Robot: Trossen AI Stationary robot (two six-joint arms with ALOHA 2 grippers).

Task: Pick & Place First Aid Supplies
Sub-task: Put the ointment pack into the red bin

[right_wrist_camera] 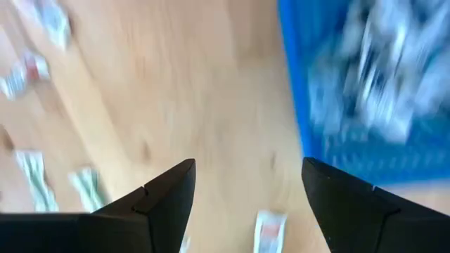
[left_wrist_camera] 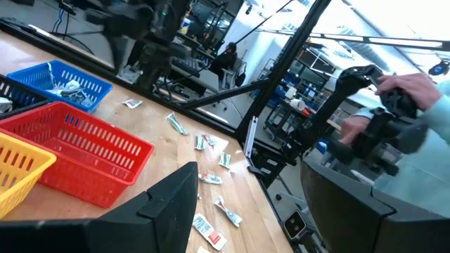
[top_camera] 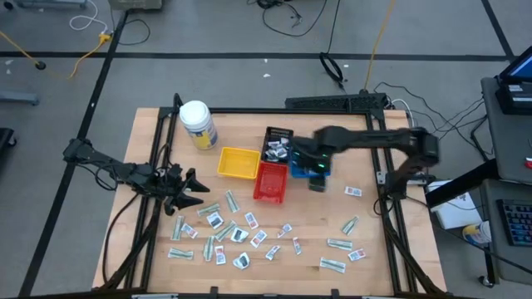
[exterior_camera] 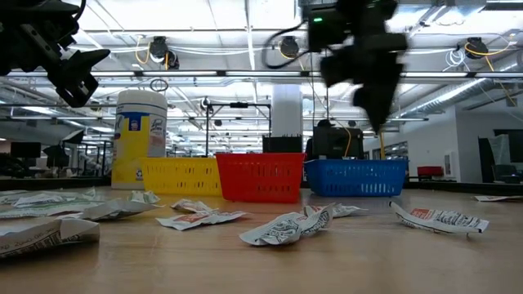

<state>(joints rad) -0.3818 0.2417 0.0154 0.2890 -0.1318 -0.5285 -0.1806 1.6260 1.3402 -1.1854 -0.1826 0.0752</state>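
**Desk:** List me the table, item by item.

**Operator:** Item one, packets (top_camera: 237, 237): I count dozens of small flat wrappers spread over the near half of the wooden table (top_camera: 374, 257). Most lie bunched left of centre. A few sit well apart on the right, among them one white slip (top_camera: 354, 192) near the right arm's base. More packets lie inside the blue tray (top_camera: 298, 169) and the black tray (top_camera: 278, 141).

**Desk:** Containers?

**Operator:** Item two, four small trays in a cluster mid-table: yellow tray (top_camera: 238, 163), red tray (top_camera: 270, 181) just beside it, blue next to the red, black behind them. Item three, a white jar with a yellow label (top_camera: 198, 124), upright near the far left corner.

**Desk:** Arms?

**Operator:** Item four, right gripper (right_wrist_camera: 246, 186): I have it above the table at the blue tray's near edge. Its fingers stand apart with nothing between them; its own camera shows bare wood and loose packets below, the view blurred. Item five, left gripper (top_camera: 199, 187): waiting over the left side of the table, just beside the packet cluster, fingers also spread and empty.

**Desk:** Anything beyond the table?

**Operator:** A person's hand (left_wrist_camera: 415, 88) on equipment, seen past the left gripper.
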